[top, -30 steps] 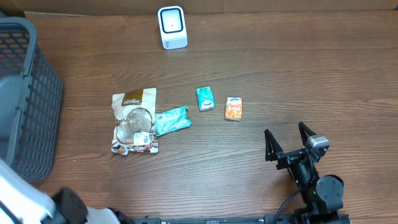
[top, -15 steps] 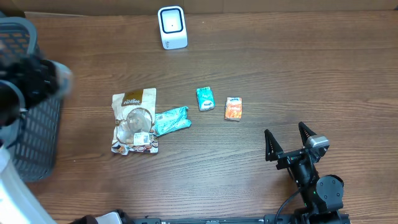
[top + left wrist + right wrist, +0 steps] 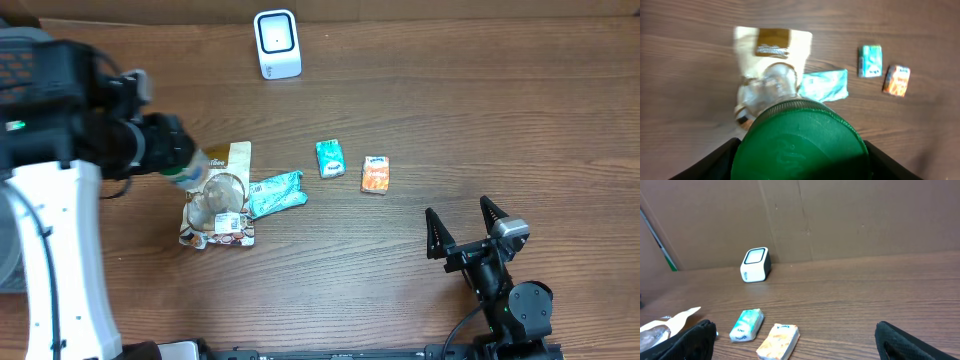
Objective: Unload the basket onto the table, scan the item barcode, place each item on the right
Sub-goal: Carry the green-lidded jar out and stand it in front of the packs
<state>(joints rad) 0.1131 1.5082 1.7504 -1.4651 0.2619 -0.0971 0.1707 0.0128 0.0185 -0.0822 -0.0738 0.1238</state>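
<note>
My left gripper [image 3: 188,164] hovers over the top edge of a tan pouch [image 3: 216,196] and is shut on a container with a round green lid [image 3: 800,145]. That lid fills the space between both fingers in the left wrist view. The white barcode scanner [image 3: 277,44] stands at the table's far edge, also seen from the right wrist [image 3: 755,264]. My right gripper [image 3: 463,226] rests near the front right, open and with nothing in it.
On the table lie a teal wrapper [image 3: 275,193] beside the pouch, a small teal pack [image 3: 330,158] and an orange pack [image 3: 375,174]. A grey basket [image 3: 22,33] at the left is mostly hidden behind my left arm. A cardboard wall backs the table.
My left arm has swung in from the basket side to above the pouch, carrying the green-lidded container. The right arm has stayed still.
</note>
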